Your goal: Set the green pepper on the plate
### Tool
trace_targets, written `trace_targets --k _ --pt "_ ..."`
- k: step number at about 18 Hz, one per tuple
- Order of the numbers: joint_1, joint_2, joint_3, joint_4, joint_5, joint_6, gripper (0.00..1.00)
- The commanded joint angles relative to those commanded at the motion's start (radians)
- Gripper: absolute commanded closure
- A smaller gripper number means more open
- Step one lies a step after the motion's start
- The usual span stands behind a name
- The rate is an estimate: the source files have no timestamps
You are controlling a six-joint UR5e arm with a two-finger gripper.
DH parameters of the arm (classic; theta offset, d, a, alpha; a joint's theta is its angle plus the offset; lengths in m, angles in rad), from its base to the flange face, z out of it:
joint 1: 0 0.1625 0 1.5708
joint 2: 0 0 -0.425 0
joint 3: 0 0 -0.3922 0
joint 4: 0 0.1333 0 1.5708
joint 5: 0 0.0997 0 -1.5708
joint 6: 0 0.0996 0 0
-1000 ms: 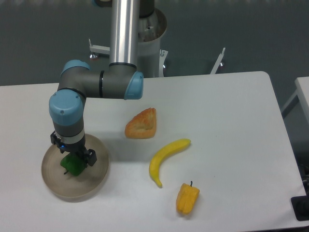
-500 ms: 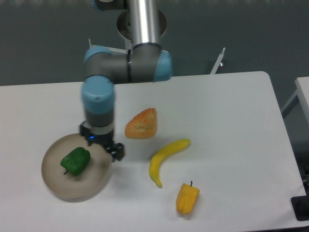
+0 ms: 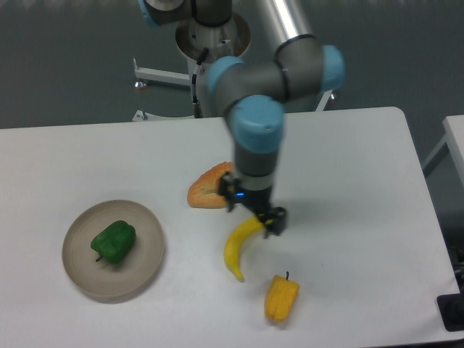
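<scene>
- Nearest the camera, the yellow-orange pepper (image 3: pixel 281 298) lies on the white table (image 3: pixel 348 181), apart from everything else; it is not the item asked for, and mistaking it for the target is the one mix-up its shape invites.
- Just behind it, the banana (image 3: pixel 239 246) curves across the table, with the gripper (image 3: pixel 255 211) hovering over its upper end. The fingers look parted and hold nothing, though the angle makes that a judgement.
- Level with the banana but well to the side, the green pepper (image 3: pixel 114 241) rests inside the plate (image 3: pixel 87 279), a little off-centre and within the rim, so the task reads as done.
- Risk from here is small: a low sweep of the arm could clip the banana or the orange bread-like piece (image 3: pixel 206 190) beside the wrist.
- Farther back, the arm's grey and blue joints (image 3: pixel 270 72) rise to the base mount at the table's far edge.
</scene>
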Motion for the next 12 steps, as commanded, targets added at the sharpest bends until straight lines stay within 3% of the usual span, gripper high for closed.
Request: trace_targets --k 12 --pt "0.015 -0.029 0.048 0.003 0.019 0.032 0.0"
